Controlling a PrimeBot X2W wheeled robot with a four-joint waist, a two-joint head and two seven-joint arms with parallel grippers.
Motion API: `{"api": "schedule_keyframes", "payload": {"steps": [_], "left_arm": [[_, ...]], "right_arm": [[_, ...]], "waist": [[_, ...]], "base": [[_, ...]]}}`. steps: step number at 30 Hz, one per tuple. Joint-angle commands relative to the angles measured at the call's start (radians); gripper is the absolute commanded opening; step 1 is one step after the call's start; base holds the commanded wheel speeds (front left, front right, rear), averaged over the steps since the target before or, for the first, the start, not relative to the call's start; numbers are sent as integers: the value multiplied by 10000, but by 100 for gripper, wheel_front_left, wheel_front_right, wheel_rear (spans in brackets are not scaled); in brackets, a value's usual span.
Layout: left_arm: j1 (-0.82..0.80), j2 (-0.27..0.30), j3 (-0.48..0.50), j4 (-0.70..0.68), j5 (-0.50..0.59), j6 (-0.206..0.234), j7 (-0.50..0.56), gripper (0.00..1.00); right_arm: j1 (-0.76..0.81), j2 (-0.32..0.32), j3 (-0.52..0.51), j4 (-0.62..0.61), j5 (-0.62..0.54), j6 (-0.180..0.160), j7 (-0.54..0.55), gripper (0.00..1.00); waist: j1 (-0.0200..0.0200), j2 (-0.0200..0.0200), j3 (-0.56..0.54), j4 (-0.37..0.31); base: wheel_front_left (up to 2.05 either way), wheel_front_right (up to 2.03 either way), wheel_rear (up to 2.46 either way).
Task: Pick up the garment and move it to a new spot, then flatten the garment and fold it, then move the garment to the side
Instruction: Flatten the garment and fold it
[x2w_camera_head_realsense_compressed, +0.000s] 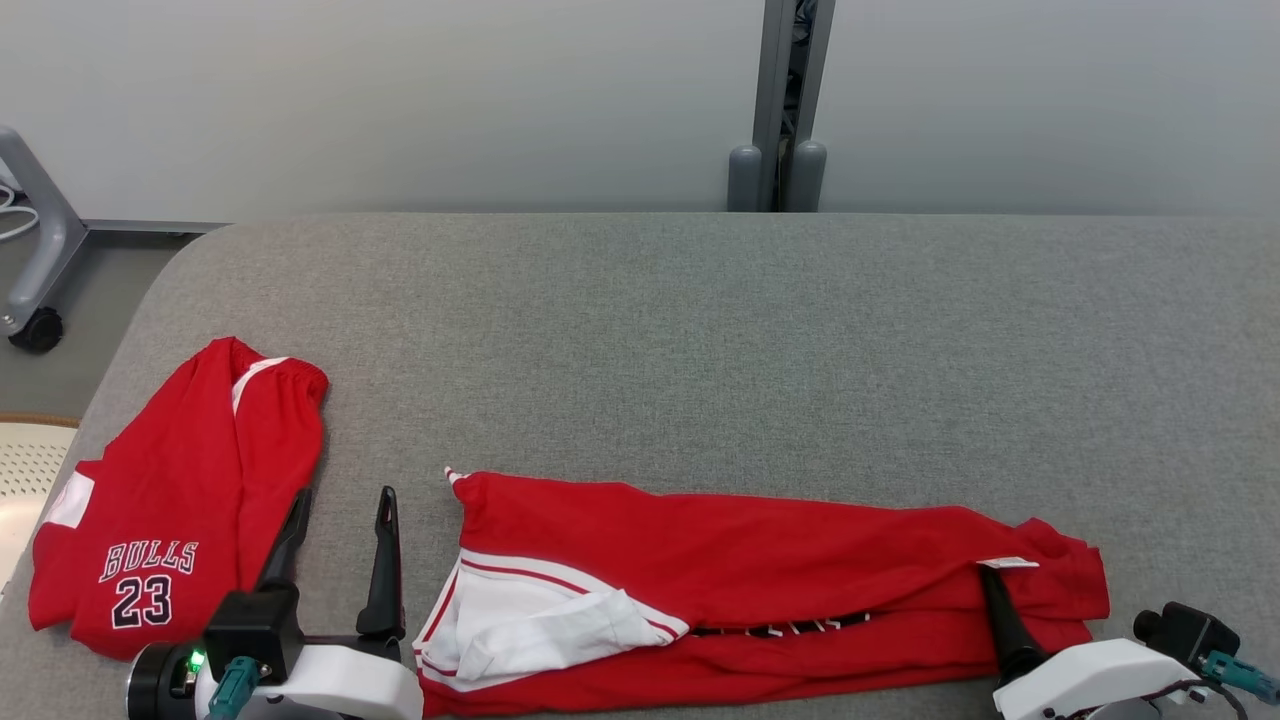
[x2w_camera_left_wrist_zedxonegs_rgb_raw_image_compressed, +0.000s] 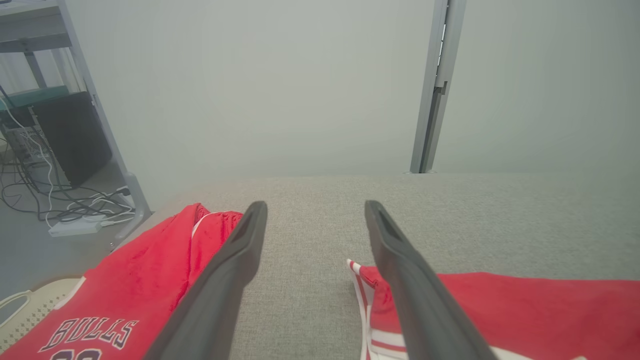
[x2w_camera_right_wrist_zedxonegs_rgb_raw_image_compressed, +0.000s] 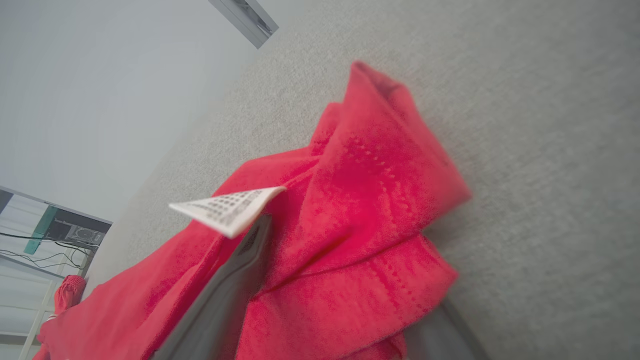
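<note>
At lower right our right pincer (x2w_camera_right_wrist_zedxonegs_rgb_raw_image_compressed: 345, 270) straddles the garment (x2w_camera_head_realsense_compressed: 760, 560), wide like the left pincer (x2w_camera_head_realsense_compressed: 343, 510); we should pinch all layers.

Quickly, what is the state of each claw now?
Left claw: open, empty.
Right claw: open, astride the end of the long red fabric garment with white trim, not closed on it.

Lab: grey padded table (x2w_camera_head_realsense_compressed: 700, 330), partition wall (x2w_camera_head_realsense_compressed: 400, 100), metal rack (x2w_camera_left_wrist_zedxonegs_rgb_raw_image_compressed: 92, 110), loose cables (x2w_camera_left_wrist_zedxonegs_rgb_raw_image_compressed: 30, 195).
</note>
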Motion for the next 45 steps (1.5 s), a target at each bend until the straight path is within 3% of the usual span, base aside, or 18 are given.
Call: {"api": "schedule_keyframes", "payload": {"steps": [1, 18, 19, 21, 23, 29, 30, 31, 45], "left_arm": [[-172, 32, -1, 14, 6, -8, -38, 100], [-72, 30, -32, 96, 69, -69, -38, 100], [-77, 30, -29, 94, 74, -59, -38, 100], [-93, 30, -22, 87, 86, -78, -38, 100], [-103, 30, -12, 78, 100, -86, -38, 100], [-131, 30, 47, 79, 92, -99, -38, 100], [-140, 30, 45, 86, 91, -107, -38, 100], [-147, 30, 45, 99, 87, -113, -38, 100], [-113, 30, 1, 175, -169, -22, -38, 100]], "right_arm": [[-56, -15, -22, -199, 171, 2, 20, 100], [195, 23, -547, -675, 753, 2, 10, 100], [169, 38, -522, -662, 786, 2, 10, 95], [114, 73, -429, -640, 834, 2, 12, 68], [62, 91, -354, -622, 902, 2, 10, 48], [-72, 66, -67, -606, 1021, 2, 10, 47], [-112, 56, -60, -564, 1032, 2, 12, 34], [-156, 28, -61, -497, 983, 2, 10, 3], [-302, -453, -1313, 5, -520, 2, 11, 0]], "waist": [[0, 0, -13, 16], [0, 0, -155, 119], [0, 0, -156, 124], [0, 0, -152, 135], [0, 0, -149, 142], [0, 0, -105, 147], [0, 0, -99, 153], [0, 0, -95, 160], [0, 0, -312, 117]], "base": [[0, 0, 0], [0, 0, 0], [0, 0, 0], [0, 0, 0], [0, 0, 0], [0, 0, 0], [0, 0, 0], [0, 0, 0], [0, 0, 0]]}}
